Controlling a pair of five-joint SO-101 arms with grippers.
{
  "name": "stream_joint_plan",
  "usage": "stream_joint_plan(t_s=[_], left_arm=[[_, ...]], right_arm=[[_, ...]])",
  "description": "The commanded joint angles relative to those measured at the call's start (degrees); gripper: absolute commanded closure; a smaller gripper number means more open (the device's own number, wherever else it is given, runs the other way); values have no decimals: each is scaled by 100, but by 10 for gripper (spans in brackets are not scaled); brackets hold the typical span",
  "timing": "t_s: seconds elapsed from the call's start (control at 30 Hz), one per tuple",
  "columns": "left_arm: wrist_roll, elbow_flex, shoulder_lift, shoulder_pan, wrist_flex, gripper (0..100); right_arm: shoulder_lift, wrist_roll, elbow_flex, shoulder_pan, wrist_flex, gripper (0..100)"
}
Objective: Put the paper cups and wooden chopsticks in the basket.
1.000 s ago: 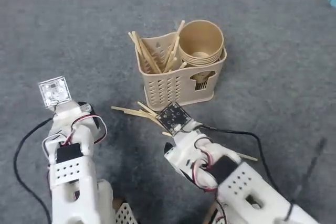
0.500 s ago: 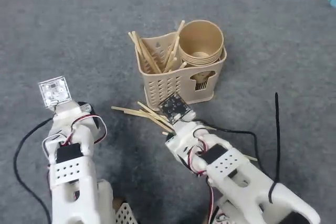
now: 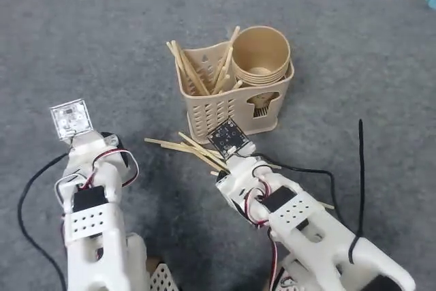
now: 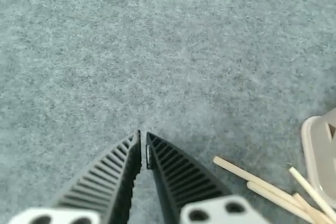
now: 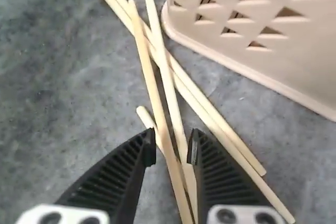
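Right hand (image 5: 171, 148) is sitting low over the grey desk (image 3: 102, 46), fingers spread part way. They are straddling the loose chopsticks (image 5: 157, 77): two sticks are running through the gap between the tips, very close to both pads. Cannot tell if the pads are actually pressing on them. A short stick end is poking out just beside one fingertip.

The loose chopsticks are lying flat on the desk in a crossed bundle, fanning out from the hand toward the basket (image 5: 252, 24). The far ends are passing right by the basket's bottom edge, near it or maybe touching. In the high view the bundle (image 3: 180, 146) is sticking out from under the right arm's wrist, in front of the basket (image 3: 231, 110).

Left hand (image 4: 143, 136) is hanging over bare desk, fingers almost pressed together with only a thin slit between the tips, gripping nothing. A few chopstick ends (image 4: 252, 179) are lying off to its side, well apart from the tips.

Basket is standing upright on the desk. The paper cups (image 3: 262, 52) are sitting stacked in one side of it. More sticks, the basket chopsticks (image 3: 194, 69), are leaning in the other side.
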Motion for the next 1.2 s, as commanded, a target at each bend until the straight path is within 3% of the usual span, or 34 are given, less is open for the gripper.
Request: stream_joint_plan(t_s=[0.0,0.27,0.47,0.6,0.93,1.17], left_arm=[[-53,-22,-79,-35,-149,987],[-53,-22,-79,-44,-149,987],[-53,-22,-79,-53,-149,987],[-53,-22,-79,-35,-158,987],[-53,-22,-79,-35,-158,987],[-53,-31,-79,-35,-167,987]], right_arm=[[92,123,-88,66,-66,880],[1200,114,-642,75,-48,880],[1209,79,-642,75,-48,889],[1209,79,-633,66,-48,994],[1200,79,-615,40,-22,991],[57,105,-651,22,1218,991]])
